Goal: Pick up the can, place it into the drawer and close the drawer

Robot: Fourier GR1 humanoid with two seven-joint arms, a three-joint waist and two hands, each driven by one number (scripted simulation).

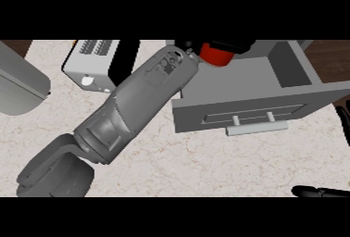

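So, head view: a speckled beige stone-look counter (205, 162), a boxy matte grey drawer (287, 99) pulled open with a pale bar handle (256, 128), and a white slotted appliance (89, 69) at the back left. The glossy red can (217, 55) is up at the drawer's back left corner, with the left hand (186, 45) right on it, black fingers curled round its top. The right hand (320, 191) just peeks in at the lower right edge, and I can't tell if it's open or closed.

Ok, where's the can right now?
Head view, top centre: the red can is held by the left hand at the far left corner of the open drawer, just right of the white appliance.
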